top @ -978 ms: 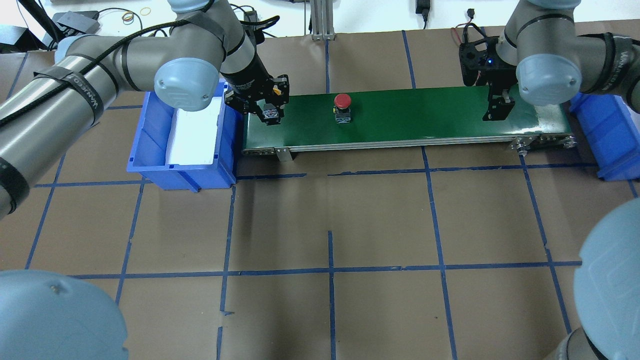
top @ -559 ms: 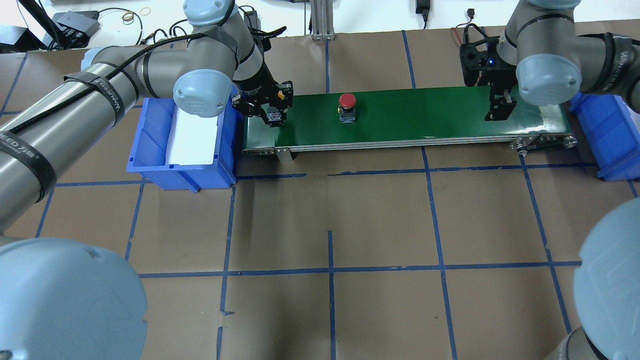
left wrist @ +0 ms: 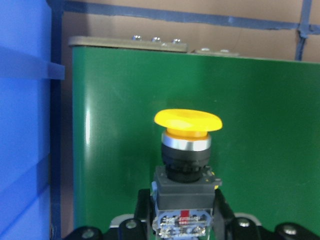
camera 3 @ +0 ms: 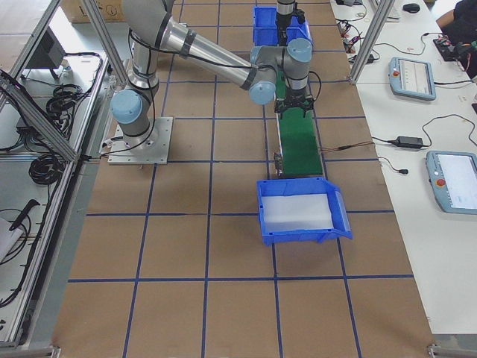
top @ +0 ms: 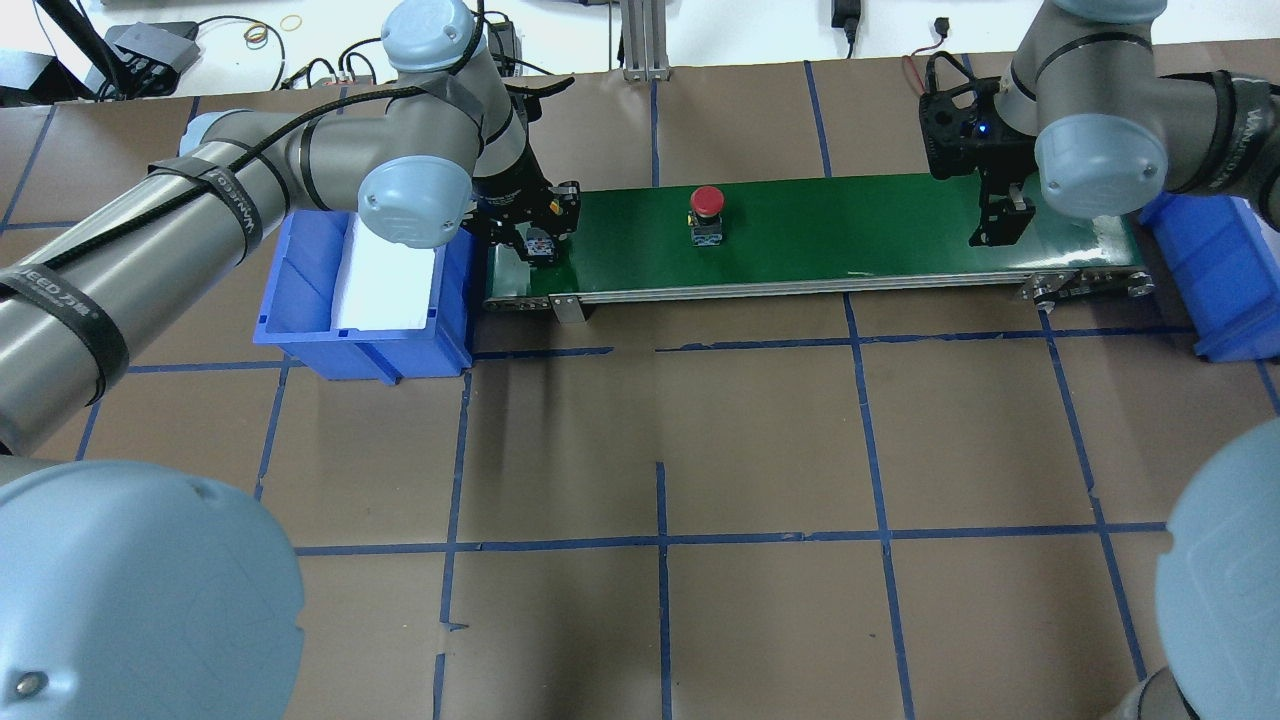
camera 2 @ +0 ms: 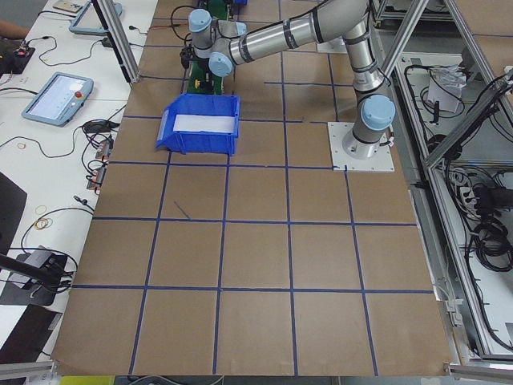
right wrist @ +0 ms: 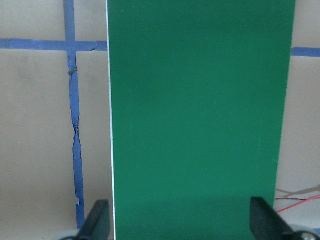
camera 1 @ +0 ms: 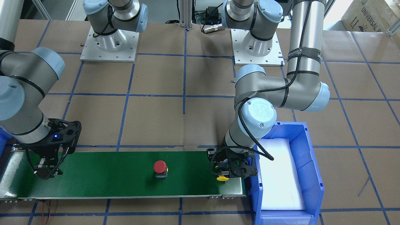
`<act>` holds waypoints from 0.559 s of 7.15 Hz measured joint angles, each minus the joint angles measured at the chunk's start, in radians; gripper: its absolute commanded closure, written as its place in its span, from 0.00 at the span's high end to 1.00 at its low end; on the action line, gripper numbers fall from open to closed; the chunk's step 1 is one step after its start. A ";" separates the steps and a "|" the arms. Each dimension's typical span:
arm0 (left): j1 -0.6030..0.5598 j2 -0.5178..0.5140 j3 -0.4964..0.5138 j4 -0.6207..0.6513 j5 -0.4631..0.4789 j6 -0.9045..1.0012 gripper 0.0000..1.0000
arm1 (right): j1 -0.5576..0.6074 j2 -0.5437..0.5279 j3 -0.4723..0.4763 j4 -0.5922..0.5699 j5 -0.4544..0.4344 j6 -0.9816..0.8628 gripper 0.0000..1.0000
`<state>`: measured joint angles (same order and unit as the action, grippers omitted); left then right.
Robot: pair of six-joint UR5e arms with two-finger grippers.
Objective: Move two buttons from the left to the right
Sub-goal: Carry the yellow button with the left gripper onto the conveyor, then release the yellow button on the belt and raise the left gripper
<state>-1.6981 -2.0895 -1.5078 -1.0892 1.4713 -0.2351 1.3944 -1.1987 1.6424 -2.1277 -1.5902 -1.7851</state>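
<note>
**Yellow button in left hand's grip at the belt's left end; red one lying mid-belt**

The left hand (top: 540, 241) is clamping the yellow-capped button (left wrist: 187, 146) by its boxy black-grey body, cap pointing out ahead of the fingers. It is holding the button low over the left end of the green belt (top: 850, 232), just beside the blue bin (top: 300, 325). Whether the button is touching the belt cannot be told.

The red-capped button (top: 707, 214) is sitting upright on the belt, left of its middle and well apart from both hands. The right hand (top: 1000, 216) is waiting over the belt's right end with its fingers (right wrist: 98, 221) apart and nothing between them.

Judged from appearance, both buttons are light, rigid plastic parts, top-heavy under the wide caps. The flat sides of the body are offering the sound hold; the domed caps look smooth and likely to slip, and the terminals at the base should not be squeezed.

Legible writing: an arm strap (top: 1249, 108) appears to read "WANEED", and a cardboard box (camera 1: 372, 14) beyond the desk (top: 760, 450) is showing "UNIVERSAL".
</note>
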 measured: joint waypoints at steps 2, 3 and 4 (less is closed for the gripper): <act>0.001 0.044 0.000 -0.045 -0.014 -0.037 1.00 | 0.000 -0.011 -0.002 0.002 0.007 -0.046 1.00; 0.005 0.099 0.004 -0.127 -0.010 -0.040 1.00 | 0.000 -0.010 -0.003 0.001 0.020 -0.054 0.99; 0.013 0.166 0.007 -0.213 0.003 -0.038 1.00 | 0.000 -0.007 -0.004 0.001 0.027 -0.060 0.99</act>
<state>-1.6849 -1.9235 -1.5010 -1.3019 1.4744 -0.2729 1.3944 -1.2060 1.6387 -2.1263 -1.5629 -1.8446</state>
